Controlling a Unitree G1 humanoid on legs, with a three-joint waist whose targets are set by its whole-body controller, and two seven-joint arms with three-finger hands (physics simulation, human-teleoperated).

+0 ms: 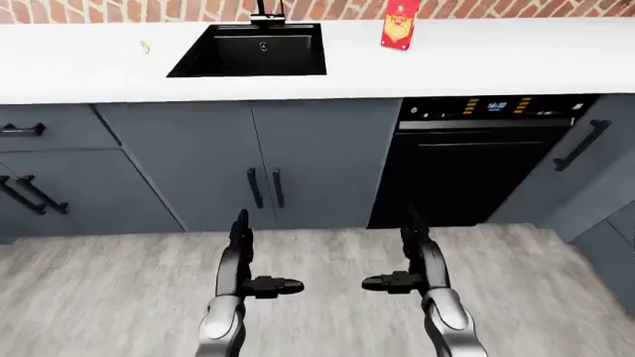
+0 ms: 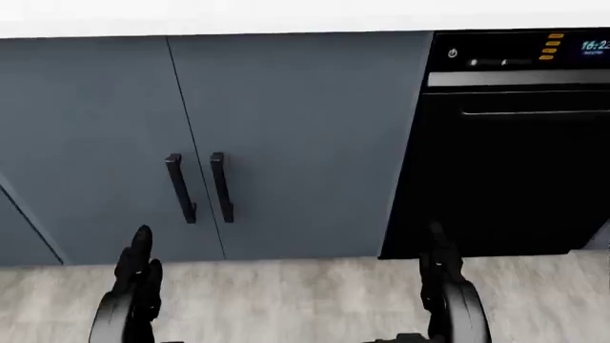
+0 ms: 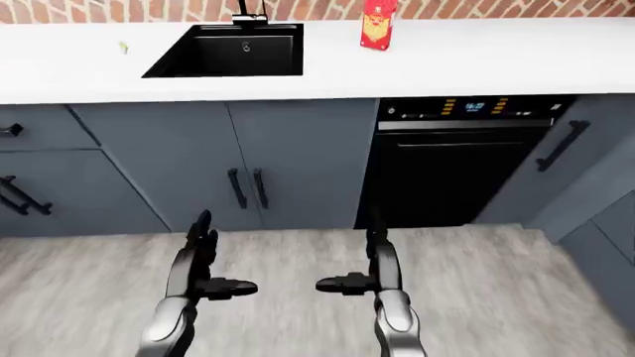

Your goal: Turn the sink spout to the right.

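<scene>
The faucet (image 1: 266, 15) at the top of the left-eye view is cut off by the picture's upper edge; only its base shows, so which way the spout points cannot be told. The red carton (image 1: 399, 24) beside it also loses its top there. A small yellowish thing (image 1: 145, 47) at upper left is too small to name. The oven display (image 1: 496, 105) is only partly readable.

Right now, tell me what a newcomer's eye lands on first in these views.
The black sink, sunk in the white counter at the top of the left-eye view, its faucet cut off by the frame. A red carton stands to its right, above the black oven. Low down, the left hand and right hand hang open over the wood floor.
</scene>
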